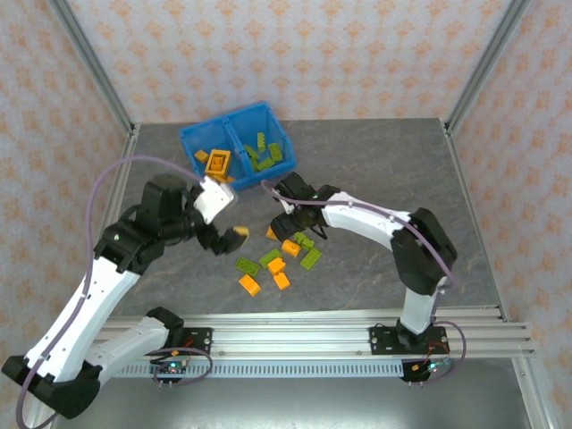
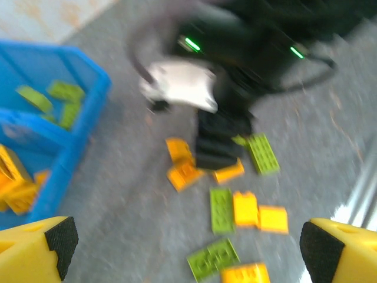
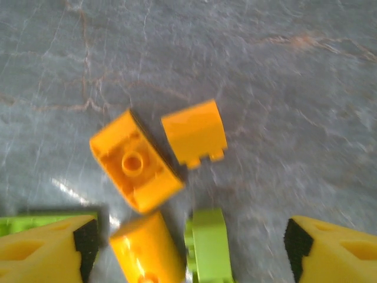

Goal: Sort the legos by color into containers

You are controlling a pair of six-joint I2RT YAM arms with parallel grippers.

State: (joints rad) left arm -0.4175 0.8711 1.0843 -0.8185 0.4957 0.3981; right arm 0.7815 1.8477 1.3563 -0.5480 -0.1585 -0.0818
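Grey marbled counter [image 1: 402,161] carries everything. Bent at its elbow, the left claw [image 1: 225,239] hangs beside the blue bin [image 1: 190,140], jaws wide apart and empty. The right claw [image 1: 299,228] points down over the loose legos [image 1: 277,265], jaws apart, gripping nothing.

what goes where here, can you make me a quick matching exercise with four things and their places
1 orange frame
2 binned green legos
3 loose legos
4 blue bin

a far side of the table
b left compartment
c right compartment
d middle of the table

Pairs: 1-b, 2-c, 3-d, 4-a
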